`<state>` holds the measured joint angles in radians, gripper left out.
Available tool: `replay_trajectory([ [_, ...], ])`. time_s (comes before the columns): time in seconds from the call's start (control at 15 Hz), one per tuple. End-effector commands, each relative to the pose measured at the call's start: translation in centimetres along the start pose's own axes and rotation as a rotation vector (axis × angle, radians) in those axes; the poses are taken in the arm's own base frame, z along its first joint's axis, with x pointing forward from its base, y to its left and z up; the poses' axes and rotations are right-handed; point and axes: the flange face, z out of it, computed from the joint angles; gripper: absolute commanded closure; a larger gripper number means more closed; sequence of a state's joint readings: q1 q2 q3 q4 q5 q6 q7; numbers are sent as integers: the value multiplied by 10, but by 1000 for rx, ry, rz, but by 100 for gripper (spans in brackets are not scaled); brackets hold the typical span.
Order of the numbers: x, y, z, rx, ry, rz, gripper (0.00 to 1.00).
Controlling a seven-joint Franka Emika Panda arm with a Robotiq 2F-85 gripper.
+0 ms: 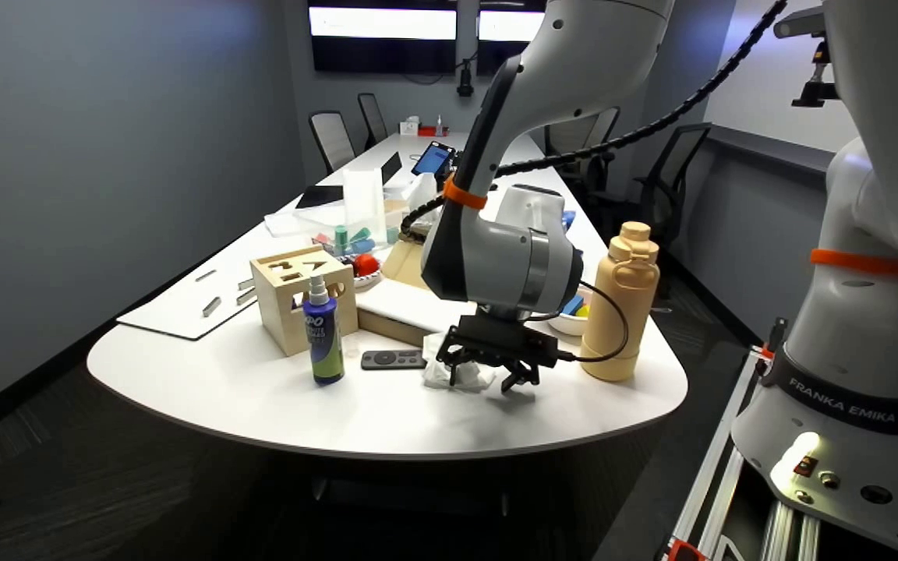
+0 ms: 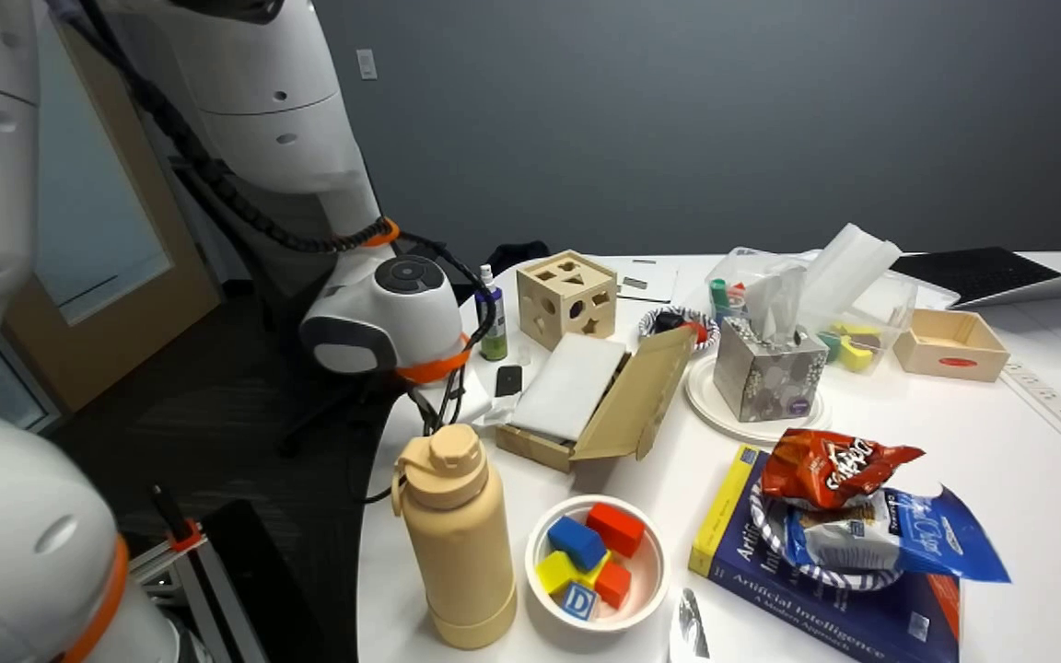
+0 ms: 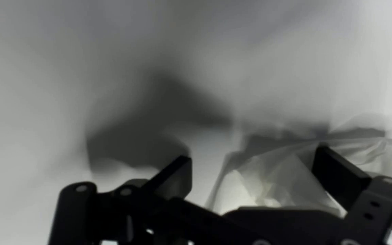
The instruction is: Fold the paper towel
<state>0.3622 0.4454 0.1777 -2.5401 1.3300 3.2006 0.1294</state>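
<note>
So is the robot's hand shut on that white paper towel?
No, the wrist view shows the hand wide open, with part of the paper towel visible in its gap.

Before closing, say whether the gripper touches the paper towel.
Cannot tell: in the wrist view, one finger of the gripper overlaps the paper towel, with neither contact nor gap clear.

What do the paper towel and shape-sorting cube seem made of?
Paper towel: likely thin, matte paper, from its creases and translucent look in the wrist view.
Shape-sorting cube: probably plain, smooth wood, going by pale tan panels with clean cut-outs.
</note>
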Motion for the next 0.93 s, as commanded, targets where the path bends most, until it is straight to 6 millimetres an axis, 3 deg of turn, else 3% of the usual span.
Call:
replay_trajectory([
  [0.0,-11,13,5,-48,-7,-12,0],
  [0.47,-31,21,1,-109,-21,-99,0],
  [0.87,-30,4,-20,-91,24,-151,0],
])
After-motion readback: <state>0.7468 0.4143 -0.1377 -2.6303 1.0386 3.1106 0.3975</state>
